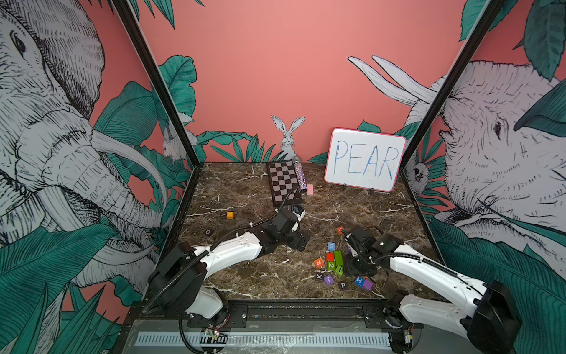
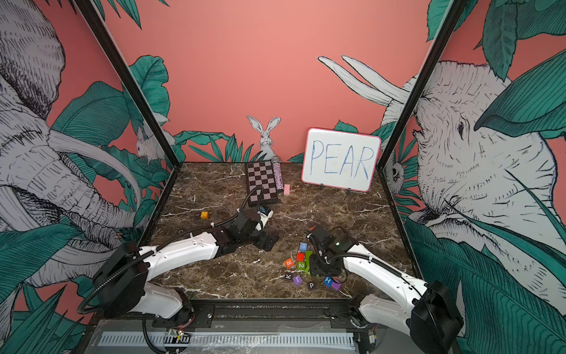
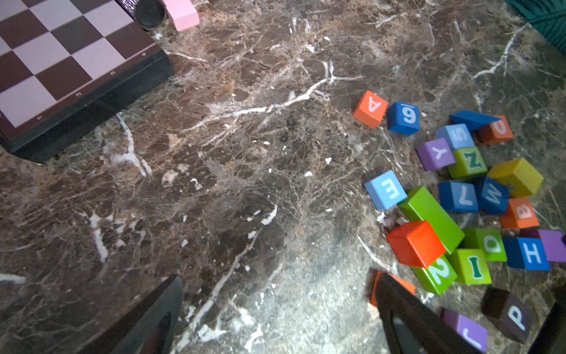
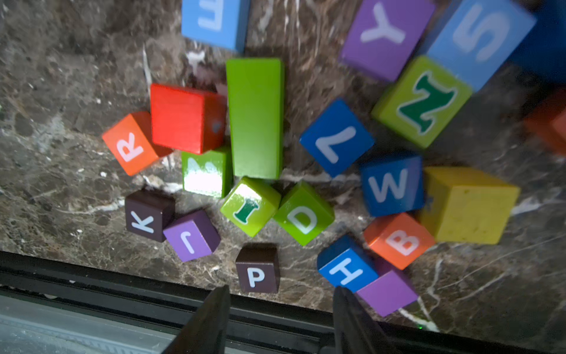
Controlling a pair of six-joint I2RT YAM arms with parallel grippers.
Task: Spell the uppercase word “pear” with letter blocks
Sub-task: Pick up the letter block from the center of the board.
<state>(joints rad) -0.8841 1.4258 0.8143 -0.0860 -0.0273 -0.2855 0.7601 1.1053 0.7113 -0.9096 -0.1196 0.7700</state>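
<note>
No letter is set out yet - the step in hand looks like the first pick, the P.

All four blocks lie in or beside the heap near the front right corner of the worktop:
- The P is on the heap's front side, close to the front edge, apart from the J and the H.
- The R is on the side facing the left edge, just beside a red block.
- The E is further back, just beside a long green block.
- The A is at the heap's back end, just beside a blue 6.

The right gripper hovers over the heap's front side with its fingers released and empty. The P lies just ahead of their tips, roughly in line with the gap. The left gripper hangs over bare marble near the worktop's middle, fingers spread, holding nothing.

Next, I judge, the right gripper must come over the P, drop with a finger on each side, and close - without nudging the H. The P then wants a bare spot with room beside it for three more.
</note>
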